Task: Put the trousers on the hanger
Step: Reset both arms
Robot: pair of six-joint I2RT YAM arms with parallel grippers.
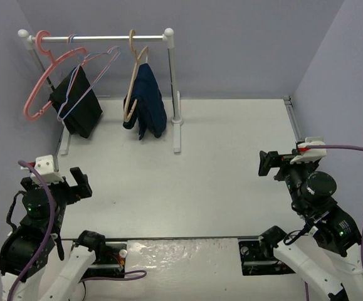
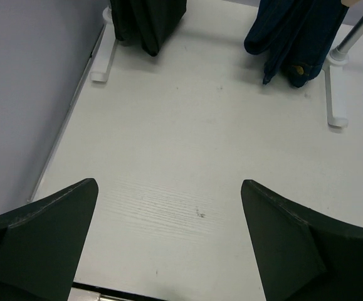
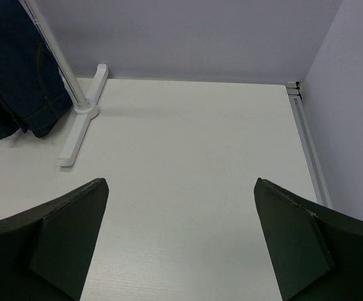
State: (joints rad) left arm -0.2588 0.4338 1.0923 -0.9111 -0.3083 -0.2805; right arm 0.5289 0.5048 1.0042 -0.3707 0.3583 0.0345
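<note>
The white table [image 1: 231,157] shows a faint wood grain and a few small dark specks. At its far side stands a white clothes rack [image 1: 170,75], with both long flat feet [image 1: 177,135] lying on the surface. Under the rack's rail, the trousers [image 1: 150,103] and a black cloth [image 1: 78,110] hang low enough that they seem to brush the tabletop. Well right of the rack, a thin metal strip [image 1: 292,119] runs along the table's edge

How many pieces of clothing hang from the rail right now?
2. The black cloth hangs toward the left end of the rail; the trousers hang on the wooden hanger near its right post. Nothing seems hidden behind them.
</note>
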